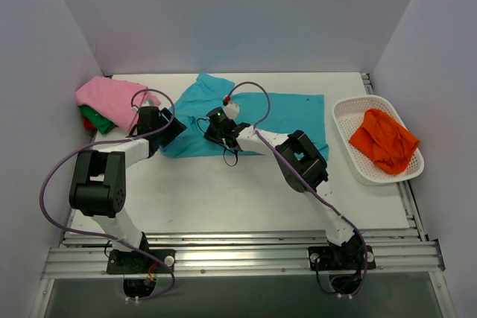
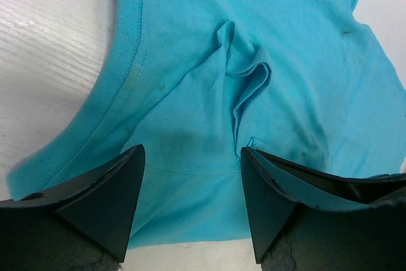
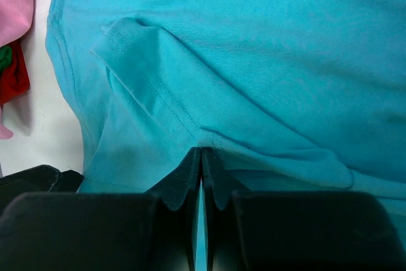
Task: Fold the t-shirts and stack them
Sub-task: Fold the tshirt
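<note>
The teal t-shirt (image 1: 287, 113) lies spread at the back middle of the table, rumpled at its left end. My left gripper (image 1: 174, 129) is at the shirt's left edge. In the left wrist view it (image 2: 190, 204) is open, its fingers either side of the shirt's edge (image 2: 190, 176), near the collar band (image 2: 127, 61) and a raised fold (image 2: 247, 80). My right gripper (image 1: 209, 126) sits on the shirt just right of the left one. In the right wrist view it (image 3: 203, 155) is shut on the stitched hem of the teal shirt's sleeve (image 3: 152, 87).
A pink shirt (image 1: 112, 98) lies on top of a green one (image 1: 97, 118) and a red one (image 1: 87, 123) at the back left. An orange shirt (image 1: 384, 139) lies in the white basket (image 1: 350, 113) at the right. Walls close in the back and both sides.
</note>
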